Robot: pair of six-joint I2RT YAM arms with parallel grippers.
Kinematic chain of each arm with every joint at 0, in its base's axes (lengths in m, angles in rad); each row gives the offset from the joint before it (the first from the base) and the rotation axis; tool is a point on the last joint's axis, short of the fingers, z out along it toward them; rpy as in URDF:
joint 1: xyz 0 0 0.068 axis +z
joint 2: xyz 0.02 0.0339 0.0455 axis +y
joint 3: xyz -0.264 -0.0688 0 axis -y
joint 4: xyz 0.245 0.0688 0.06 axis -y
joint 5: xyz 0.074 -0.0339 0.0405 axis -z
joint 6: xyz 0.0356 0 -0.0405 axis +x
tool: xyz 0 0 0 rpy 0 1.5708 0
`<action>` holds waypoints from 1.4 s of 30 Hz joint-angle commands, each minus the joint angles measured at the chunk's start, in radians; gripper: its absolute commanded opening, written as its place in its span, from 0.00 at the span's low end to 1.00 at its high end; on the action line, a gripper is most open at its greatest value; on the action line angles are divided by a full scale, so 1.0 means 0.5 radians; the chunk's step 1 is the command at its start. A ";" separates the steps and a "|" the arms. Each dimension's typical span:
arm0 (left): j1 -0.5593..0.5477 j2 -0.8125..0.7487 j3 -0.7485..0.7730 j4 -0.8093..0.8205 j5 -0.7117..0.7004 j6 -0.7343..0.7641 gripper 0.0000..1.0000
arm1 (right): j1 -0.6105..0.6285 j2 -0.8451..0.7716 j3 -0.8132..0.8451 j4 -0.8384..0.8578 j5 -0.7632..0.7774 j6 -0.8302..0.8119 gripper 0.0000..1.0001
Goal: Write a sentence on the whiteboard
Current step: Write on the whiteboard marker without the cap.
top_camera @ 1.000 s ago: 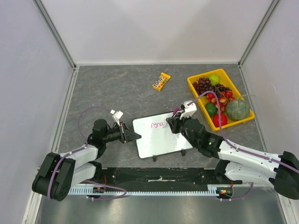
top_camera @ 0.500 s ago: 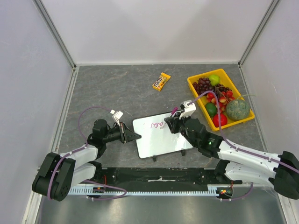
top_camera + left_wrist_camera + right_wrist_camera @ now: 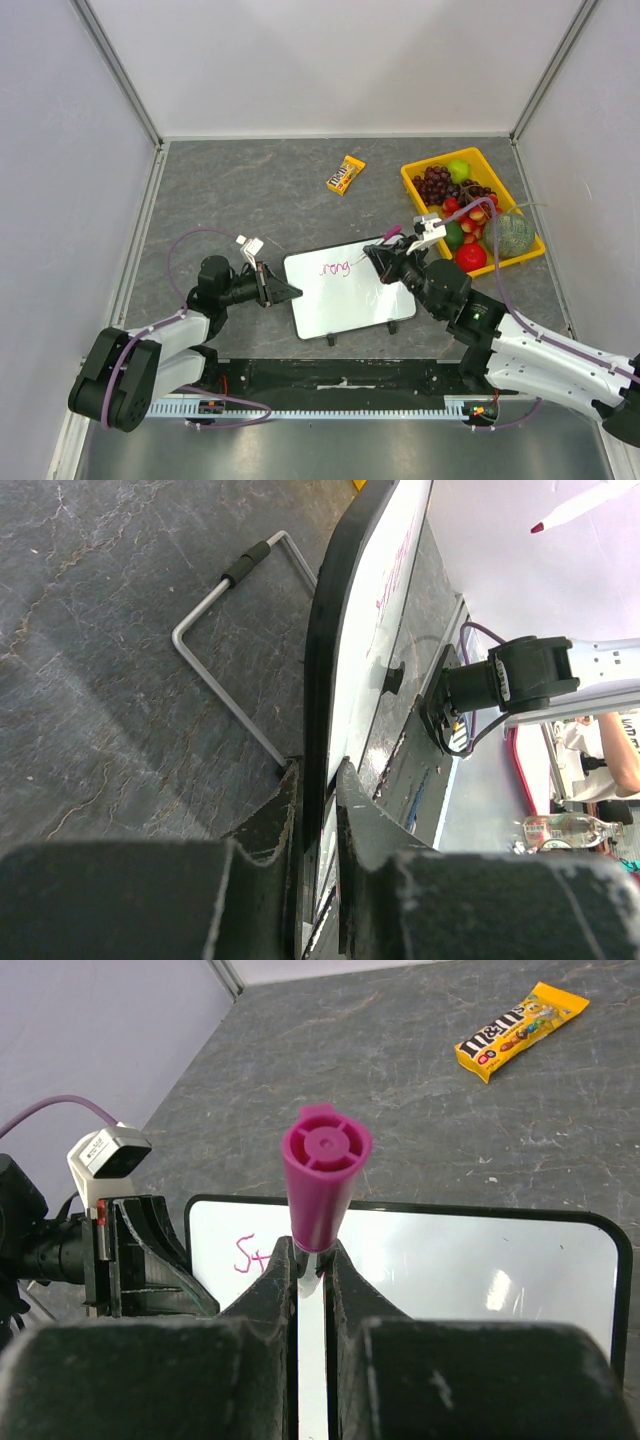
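The whiteboard (image 3: 350, 300) stands tilted on the grey table, and my left gripper (image 3: 287, 291) is shut on its left edge. In the left wrist view the black rim of the whiteboard (image 3: 400, 550) runs between the jaws of that gripper (image 3: 318, 780). The sentence (image 3: 335, 268) is pink script near the board's top left; its start shows in the right wrist view (image 3: 248, 1257). My right gripper (image 3: 385, 262) (image 3: 312, 1260) is shut on a pink-capped marker (image 3: 325, 1175) over the board's upper right. The marker (image 3: 575, 508) has its tip off the board face.
A yellow tray (image 3: 440, 157) full of fruit stands at the right. A candy packet (image 3: 347, 173) (image 3: 520, 1028) lies behind the board. The board's wire stand (image 3: 225, 670) rests on the table beside the rim. Enclosure walls close in the left, back and right.
My right arm has risen with the marker, away from the writing, so more of the pink word shows. The left gripper and the board have not moved.
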 commanded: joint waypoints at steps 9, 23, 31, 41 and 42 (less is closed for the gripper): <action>0.007 -0.010 -0.047 -0.102 -0.125 0.088 0.02 | -0.007 -0.244 -0.043 -0.249 0.082 0.042 0.00; 0.010 0.020 -0.037 -0.090 -0.119 0.085 0.02 | -0.007 -0.214 0.018 -0.319 0.079 0.011 0.00; 0.007 -0.007 -0.047 -0.099 -0.116 0.088 0.02 | -0.007 -0.156 0.037 -0.390 0.055 -0.010 0.00; 0.007 0.027 -0.034 -0.093 -0.113 0.088 0.02 | -0.007 -0.042 0.119 -0.341 0.165 -0.118 0.00; 0.007 0.045 -0.031 -0.084 -0.107 0.091 0.02 | -0.007 -0.021 0.123 -0.338 0.174 -0.127 0.00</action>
